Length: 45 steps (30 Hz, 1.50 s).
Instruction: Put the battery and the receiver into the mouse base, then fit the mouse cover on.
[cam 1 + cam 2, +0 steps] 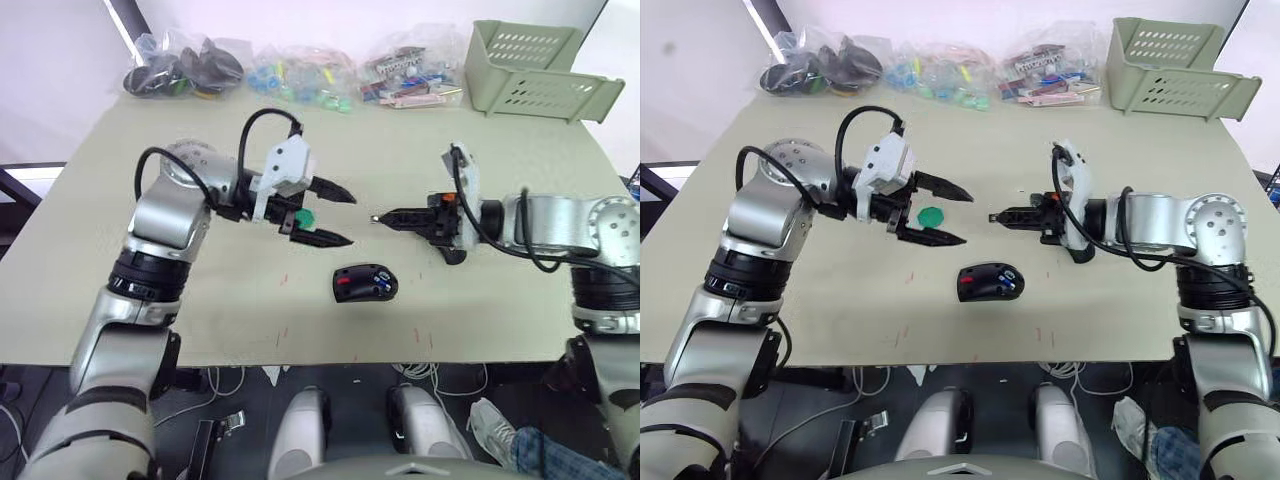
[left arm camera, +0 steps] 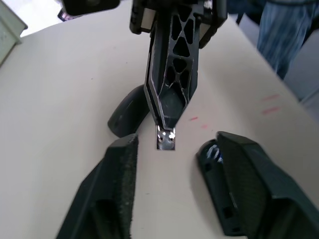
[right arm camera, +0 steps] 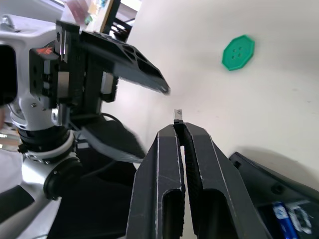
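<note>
Above table, right gripper (image 1: 380,216) pinches receiver (image 3: 178,116); left gripper (image 1: 345,218) wide open, empty. Lower receiver squarely into mouse base (image 1: 365,283) slot beside battery (image 3: 287,219).

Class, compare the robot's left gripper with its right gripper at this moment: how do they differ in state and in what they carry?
The left gripper has its jaws spread wide apart; the right gripper has its jaws pressed together. The left gripper carries nothing, while the right gripper pinches a small metal receiver at its tip. Both are black, hang above the table and point toward each other, behind the mouse base.
</note>
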Each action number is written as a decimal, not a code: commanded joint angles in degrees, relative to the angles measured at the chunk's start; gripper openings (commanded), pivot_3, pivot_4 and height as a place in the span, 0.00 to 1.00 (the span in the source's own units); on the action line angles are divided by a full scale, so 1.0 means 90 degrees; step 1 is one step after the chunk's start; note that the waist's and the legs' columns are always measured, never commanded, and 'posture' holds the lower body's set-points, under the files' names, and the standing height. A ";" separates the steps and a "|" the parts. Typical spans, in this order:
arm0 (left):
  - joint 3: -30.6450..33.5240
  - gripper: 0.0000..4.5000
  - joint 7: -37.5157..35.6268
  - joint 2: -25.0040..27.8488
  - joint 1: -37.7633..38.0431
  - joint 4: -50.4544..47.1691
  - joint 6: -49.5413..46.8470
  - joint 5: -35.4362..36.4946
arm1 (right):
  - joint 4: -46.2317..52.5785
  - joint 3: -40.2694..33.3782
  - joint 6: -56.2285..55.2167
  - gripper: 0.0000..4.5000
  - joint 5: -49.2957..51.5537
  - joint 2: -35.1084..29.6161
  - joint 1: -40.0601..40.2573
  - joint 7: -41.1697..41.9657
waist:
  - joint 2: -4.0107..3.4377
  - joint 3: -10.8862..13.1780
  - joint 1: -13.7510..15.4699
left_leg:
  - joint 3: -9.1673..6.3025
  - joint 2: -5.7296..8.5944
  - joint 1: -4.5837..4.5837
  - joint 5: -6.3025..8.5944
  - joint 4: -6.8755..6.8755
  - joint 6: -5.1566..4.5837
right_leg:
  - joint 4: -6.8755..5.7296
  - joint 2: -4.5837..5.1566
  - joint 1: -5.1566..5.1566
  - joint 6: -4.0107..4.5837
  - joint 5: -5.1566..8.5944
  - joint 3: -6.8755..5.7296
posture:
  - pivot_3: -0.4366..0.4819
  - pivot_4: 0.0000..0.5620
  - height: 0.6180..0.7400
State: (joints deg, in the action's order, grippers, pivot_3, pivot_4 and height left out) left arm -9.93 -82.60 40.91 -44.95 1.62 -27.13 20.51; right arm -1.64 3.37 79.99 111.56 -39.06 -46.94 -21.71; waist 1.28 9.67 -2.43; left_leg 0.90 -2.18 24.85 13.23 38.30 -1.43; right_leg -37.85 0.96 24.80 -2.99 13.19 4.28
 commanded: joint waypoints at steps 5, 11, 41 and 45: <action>0.0243 0.98 0.0478 0.0134 0.0883 -0.0688 -0.0207 0.0136 | -0.0030 0.1278 0.1342 0.00 -0.0740 -0.0954 -0.1984 0.1536 | -0.0013 0.0015 -0.0016 | 0.0015 0.0000 -0.0008 0.0000 0.0001 0.0000 | -0.0002 -0.0011 0.0007 0.0001 0.0000 0.0006 | 0.48 0.27 1.00; 0.0058 0.98 0.0826 0.0033 0.1433 -0.0818 0.0068 -0.0076 | -0.0293 0.3170 0.1390 0.00 -0.3033 -0.0750 -0.4250 0.3843 | -0.0034 0.0027 -0.0006 | 0.0031 -0.0005 0.0007 0.0000 -0.0004 0.0000 | -0.0013 -0.0017 0.0042 0.0002 -0.0001 0.0014 | 0.48 0.27 1.00; -0.0796 0.98 0.1334 -0.0602 0.1553 -0.0401 0.1106 -0.1003 | -0.1004 0.6979 0.0295 0.00 -0.8881 0.0560 -0.5938 1.0642 | -0.0022 0.0023 0.0036 | -0.0003 0.0014 0.0095 -0.0001 0.0026 0.0003 | -0.0029 0.0001 0.0104 0.0004 -0.0006 -0.0024 | 0.48 0.27 1.00; -0.0958 0.98 0.1271 -0.0735 0.1324 -0.0015 0.1367 -0.1222 | -0.0891 0.6832 0.0518 0.00 -0.8892 0.0569 -0.5833 1.0590 | -0.0022 0.0023 0.0025 | -0.0009 0.0011 0.0091 -0.0001 0.0027 0.0003 | -0.0040 -0.0004 0.0104 0.0004 -0.0006 -0.0028 | 0.48 0.27 1.00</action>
State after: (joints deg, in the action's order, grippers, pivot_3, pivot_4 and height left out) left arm -18.52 -70.88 34.64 -32.01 1.43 -16.41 9.93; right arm -10.82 67.11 83.79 31.84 -33.49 -99.12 73.43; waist 1.08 9.87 -2.21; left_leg 0.81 -2.07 25.68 13.22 38.59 -1.41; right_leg -38.26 0.92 25.73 -2.96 13.14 4.02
